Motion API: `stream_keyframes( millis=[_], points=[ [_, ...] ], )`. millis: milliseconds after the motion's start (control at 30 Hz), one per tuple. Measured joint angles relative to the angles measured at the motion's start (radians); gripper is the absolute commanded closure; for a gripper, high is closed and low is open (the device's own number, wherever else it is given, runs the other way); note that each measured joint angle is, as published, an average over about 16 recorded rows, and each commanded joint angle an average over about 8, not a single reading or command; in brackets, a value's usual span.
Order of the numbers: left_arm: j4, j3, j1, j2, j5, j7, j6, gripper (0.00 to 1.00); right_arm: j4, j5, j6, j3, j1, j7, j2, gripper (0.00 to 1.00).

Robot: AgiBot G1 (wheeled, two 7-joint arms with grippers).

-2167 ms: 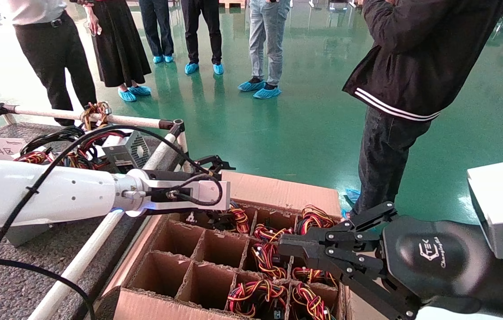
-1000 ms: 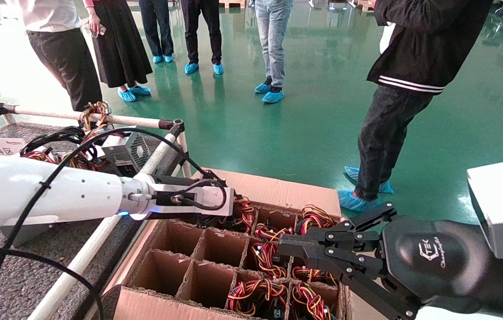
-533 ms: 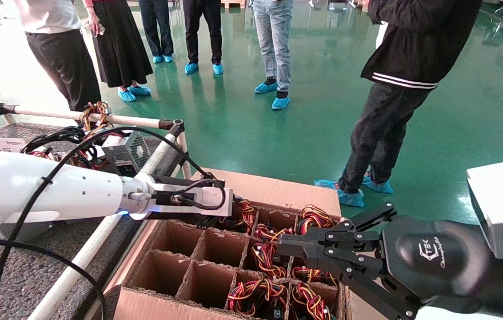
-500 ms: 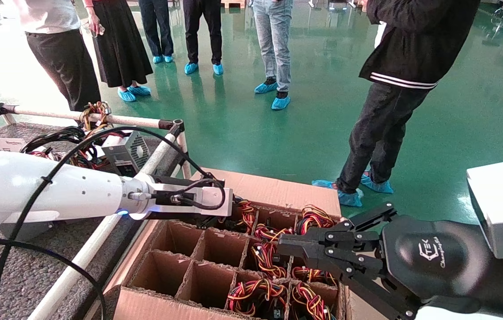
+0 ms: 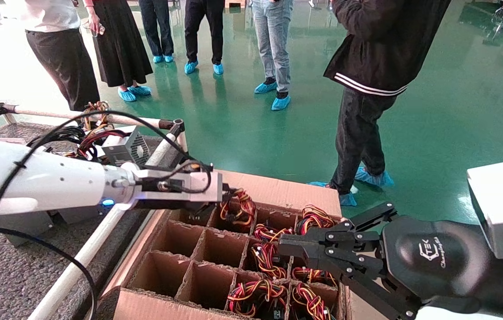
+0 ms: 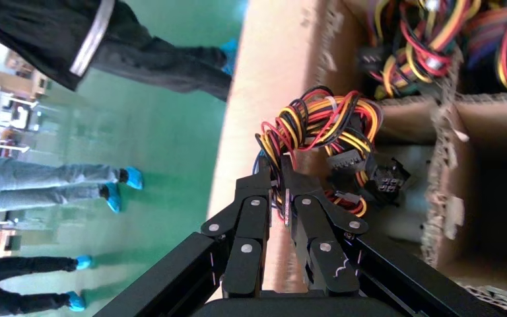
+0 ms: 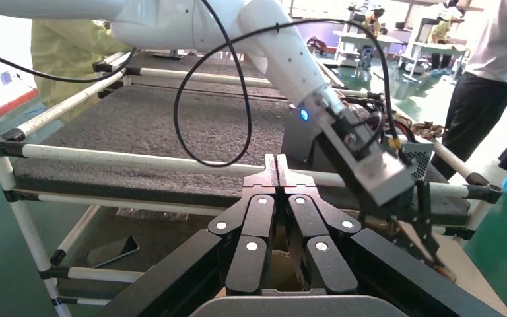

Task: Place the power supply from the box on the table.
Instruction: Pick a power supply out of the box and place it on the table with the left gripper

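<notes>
My left gripper [image 5: 228, 201] is over the back-left cell of the brown cardboard box [image 5: 278, 192]. It is shut on the wire tail [image 5: 236, 209] of a power supply. In the left wrist view the fingertips [image 6: 276, 175] pinch the red, yellow and black loop [image 6: 323, 129], and black plugs [image 6: 370, 173] hang beside it. The unit's grey body stays down in the cell, mostly hidden. My right gripper [image 5: 283, 249] hovers shut and empty over the box's right side, also shut in the right wrist view [image 7: 276, 162]. The grey carpeted table [image 5: 16, 280] lies to the left.
Other cells hold more wire bundles [image 5: 258, 293]; the near-left cells are bare. A grey power supply [image 5: 127, 149] with tangled cables sits on the table's far corner, behind the white rail [image 5: 78, 266]. A person in a black jacket [image 5: 367, 66] stands just past the box, others farther back.
My left gripper has risen and drawn back to the left, lifting the wire bundle above the cell rim. The person in the black jacket has stepped left. The right arm has stayed still.
</notes>
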Motion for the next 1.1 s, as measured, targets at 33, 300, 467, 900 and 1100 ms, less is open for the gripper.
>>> stream_keyframes(
  millis=[33,300,467,900,1100],
  points=[
    [-0.002,-0.004,-0.004,-0.006,-0.01,0.002,0.005,1.0,0.0,0.0,0.0,0.0,0.0,0.0,0.0,1.0],
    [-0.029,-0.046,-0.038,-0.056,-0.099,0.026,0.048,1.0,0.0,0.0,0.0,0.0,0.0,0.0,0.0,1.0],
    [-0.046,-0.084,-0.062,-0.088,-0.152,0.046,0.074,1.0,0.0,0.0,0.0,0.0,0.0,0.0,0.0,1.0],
    [-0.06,-0.189,-0.129,-0.134,-0.205,0.103,0.084,1.0,0.0,0.0,0.0,0.0,0.0,0.0,0.0,1.0],
    [-0.044,-0.227,-0.164,-0.136,-0.189,0.13,0.063,1.0,0.0,0.0,0.0,0.0,0.0,0.0,0.0,1.0]
  ],
)
